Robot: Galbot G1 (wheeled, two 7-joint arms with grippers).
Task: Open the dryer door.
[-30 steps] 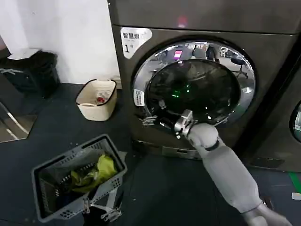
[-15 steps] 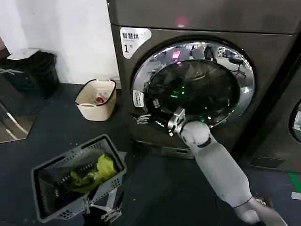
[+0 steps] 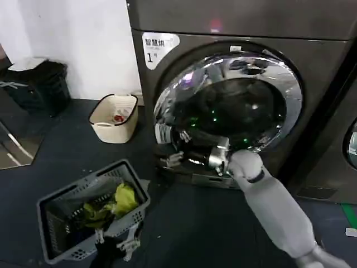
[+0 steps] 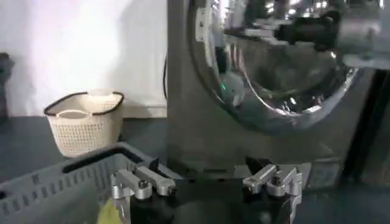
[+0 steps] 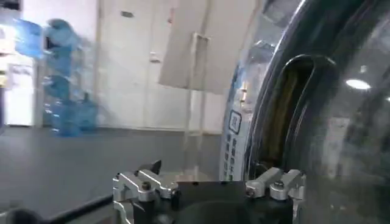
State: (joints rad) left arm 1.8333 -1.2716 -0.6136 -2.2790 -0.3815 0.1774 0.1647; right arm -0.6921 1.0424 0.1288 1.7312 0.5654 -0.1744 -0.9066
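Right gripper (image 3: 177,158), jaws spread wide, sits at the dryer door (image 3: 234,100) left rim. Door judged heavy, rigid, slick chrome; pull at that edge recess.

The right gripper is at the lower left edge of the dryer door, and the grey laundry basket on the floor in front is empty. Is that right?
Not quite. The right gripper is at the dryer door's lower left edge, but the grey laundry basket is not empty: the head view shows yellow-green clothing in it.

White sticker (image 3: 159,48) on dryer (image 3: 167,100) front: Chinese characters, "1".
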